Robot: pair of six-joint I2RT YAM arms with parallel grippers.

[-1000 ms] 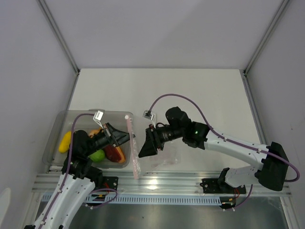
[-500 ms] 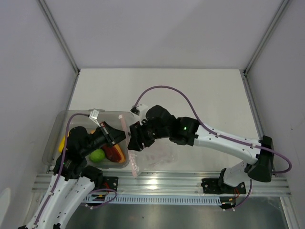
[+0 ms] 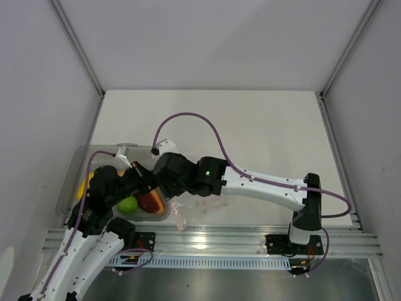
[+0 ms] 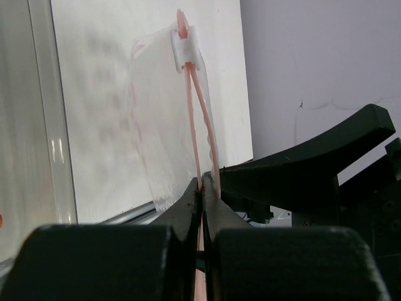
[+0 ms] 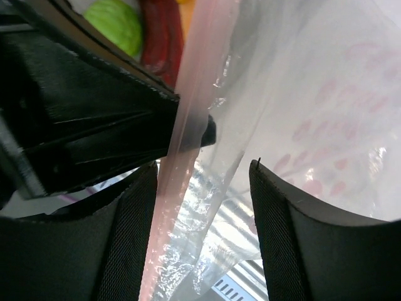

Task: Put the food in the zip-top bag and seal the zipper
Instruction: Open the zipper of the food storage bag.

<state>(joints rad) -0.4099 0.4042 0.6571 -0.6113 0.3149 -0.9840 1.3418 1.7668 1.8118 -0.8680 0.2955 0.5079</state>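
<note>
The zip-top bag (image 3: 202, 207) hangs from my left gripper above the table, near its near edge, right of the bin. My left gripper (image 4: 202, 182) is shut on the pinkish zipper (image 4: 191, 119), which runs up to a white slider (image 4: 186, 49). My right gripper (image 5: 202, 166) is open and straddles the same zipper (image 5: 188, 119) and a fold of clear bag (image 5: 301, 94), right against the left gripper (image 5: 94, 125). In the top view both grippers meet at the bin's right wall, left gripper (image 3: 148, 179), right gripper (image 3: 160, 183). The food, a lime-green fruit (image 3: 128, 204), a dark-red slice (image 3: 149, 202) and a yellow piece (image 3: 83, 187), sits in the bin.
The grey translucent bin (image 3: 74, 169) stands at the near left, by the left wall. An aluminium rail (image 3: 250, 238) runs along the table's near edge. The right arm (image 3: 269, 188) stretches across the near half of the table.
The right arm has swung left, bringing its gripper from the bag's middle up to the zipper edge beside the left gripper. Its jaws have widened. The left gripper keeps its hold.
</note>
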